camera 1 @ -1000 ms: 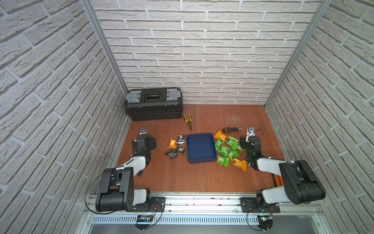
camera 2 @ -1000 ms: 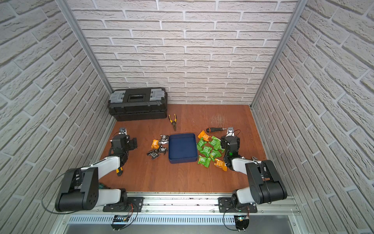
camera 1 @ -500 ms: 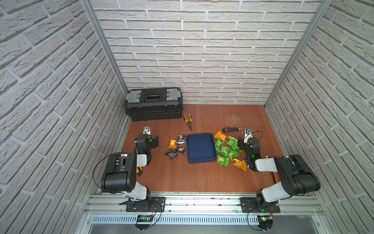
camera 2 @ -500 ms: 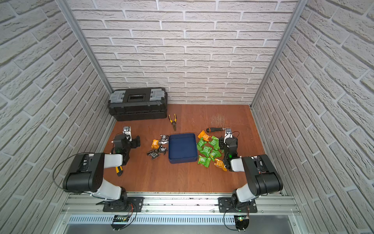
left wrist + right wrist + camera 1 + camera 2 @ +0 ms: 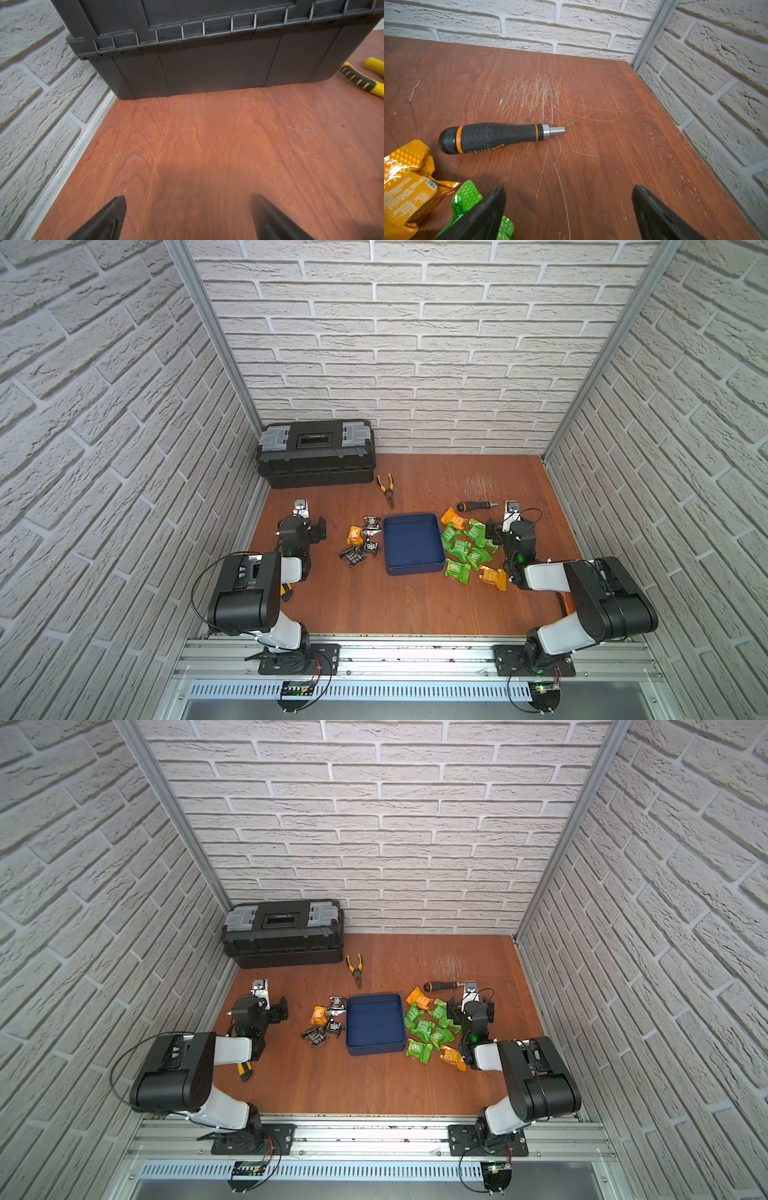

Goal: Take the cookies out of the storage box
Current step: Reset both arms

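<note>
The storage box (image 5: pixel 411 545) (image 5: pixel 376 1025), a shallow navy blue tray, sits mid-table and shows only its bare floor. Green and orange cookies (image 5: pixel 465 549) (image 5: pixel 428 1029) lie in a heap on the wood just right of it. Black and orange cookies (image 5: pixel 361 539) (image 5: pixel 326 1021) lie to its left. My left gripper (image 5: pixel 302 531) (image 5: pixel 188 198) is open over bare wood, left of the black packets. My right gripper (image 5: pixel 508 531) (image 5: pixel 568 189) is open and holds nothing. It sits at the right edge of the green heap, with a green packet (image 5: pixel 467 197) beside one finger and an orange packet (image 5: pixel 406 182) further out.
A black toolbox (image 5: pixel 316 452) (image 5: pixel 207 52) stands at the back left, right in front of my left gripper. Yellow-handled pliers (image 5: pixel 386 489) (image 5: pixel 361 81) lie beside it. A black and orange screwdriver handle (image 5: pixel 476 505) (image 5: pixel 496 137) lies behind the green heap. Brick walls close three sides.
Both arms have shifted their elbows slightly forward, away from the front rail. The grippers stay near the same spots. The box and packets have not moved.
</note>
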